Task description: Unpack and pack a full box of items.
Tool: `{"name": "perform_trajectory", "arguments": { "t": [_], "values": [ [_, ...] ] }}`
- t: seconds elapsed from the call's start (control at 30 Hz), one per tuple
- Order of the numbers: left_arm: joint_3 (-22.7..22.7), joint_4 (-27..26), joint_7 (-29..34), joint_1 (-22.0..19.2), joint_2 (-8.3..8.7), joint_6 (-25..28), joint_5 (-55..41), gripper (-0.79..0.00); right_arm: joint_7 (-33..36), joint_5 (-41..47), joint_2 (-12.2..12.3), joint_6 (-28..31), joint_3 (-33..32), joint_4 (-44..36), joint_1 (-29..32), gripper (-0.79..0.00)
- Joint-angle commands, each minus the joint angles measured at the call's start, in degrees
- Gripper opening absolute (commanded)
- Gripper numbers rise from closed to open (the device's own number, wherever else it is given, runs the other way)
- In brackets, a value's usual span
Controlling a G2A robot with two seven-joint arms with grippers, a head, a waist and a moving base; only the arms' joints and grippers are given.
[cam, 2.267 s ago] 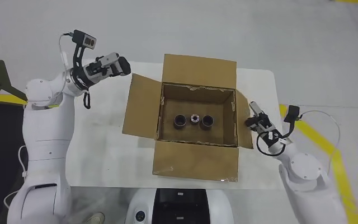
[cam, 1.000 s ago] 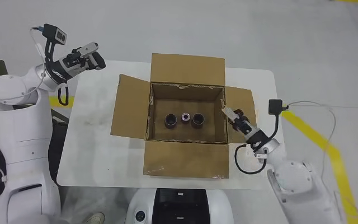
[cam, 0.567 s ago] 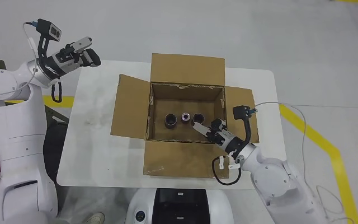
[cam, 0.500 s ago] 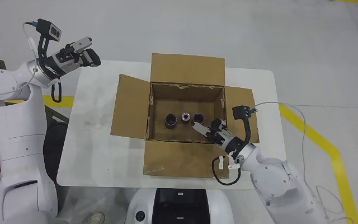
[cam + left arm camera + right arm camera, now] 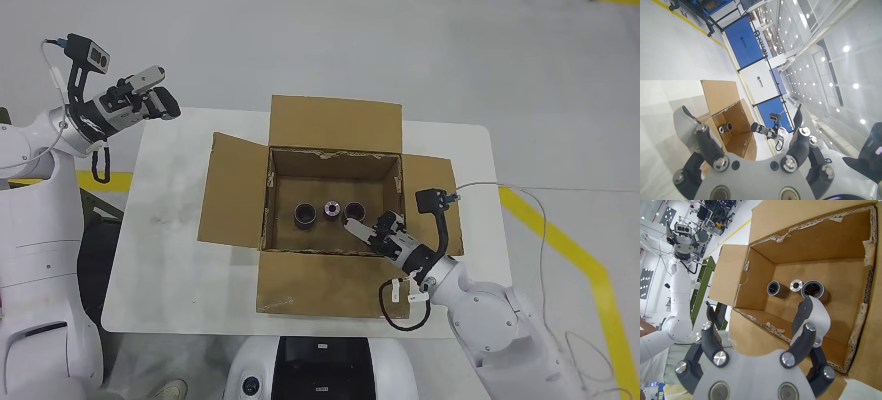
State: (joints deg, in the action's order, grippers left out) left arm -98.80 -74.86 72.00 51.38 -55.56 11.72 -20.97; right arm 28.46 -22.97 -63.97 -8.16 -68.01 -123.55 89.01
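box (image 5: 335, 168) open mid-tabletop; we hold right gripper (image 5: 353, 229) spread over its near edge, left gripper (image 5: 165, 88) spread at far-left tabletop corner.

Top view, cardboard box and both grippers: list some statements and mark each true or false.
1. The brown cardboard box is open, flaps spread out. True.
2. A small silver ring sits between two dark metal cylinders on its floor. True.
3. The right gripper is shut on a cylinder. False: it is open and empty, over the box.
4. The left gripper reaches into the box. False: it is open, by the white table's far corner, away from the box.
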Motion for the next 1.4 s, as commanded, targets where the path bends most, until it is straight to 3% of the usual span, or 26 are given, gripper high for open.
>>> {"name": "perform_trajectory", "arguments": {
  "t": [0.0, 0.17, 0.53, 0.8, 1.37],
  "values": [
    [0.0, 0.0, 0.0, 0.0, 0.00, 0.0, 0.0, 0.000, -0.2, -1.8, 0.0, -0.4, 0.3, 0.2, -0.1, 0.000],
    [0.0, 0.0, 0.0, 0.0, 0.00, 0.0, 0.0, 0.000, 0.6, -6.4, -0.2, -1.0, 2.4, -0.1, -3.2, 0.000],
    [0.0, 0.0, 0.0, 0.0, 0.00, 0.0, 0.0, 0.000, 14.4, -16.5, -1.9, -2.0, 12.4, 7.7, -19.7, 0.000],
    [0.0, 0.0, 0.0, 0.0, 0.00, 0.0, 0.0, 0.000, 22.1, -22.9, -3.1, -0.9, 17.6, 15.2, -28.1, 0.000],
    [0.0, 0.0, 0.0, 0.0, 0.00, 0.0, 0.0, 0.000, 30.2, -30.9, -5.5, -0.7, 23.8, 28.4, -36.2, 0.000]
  ]
}}
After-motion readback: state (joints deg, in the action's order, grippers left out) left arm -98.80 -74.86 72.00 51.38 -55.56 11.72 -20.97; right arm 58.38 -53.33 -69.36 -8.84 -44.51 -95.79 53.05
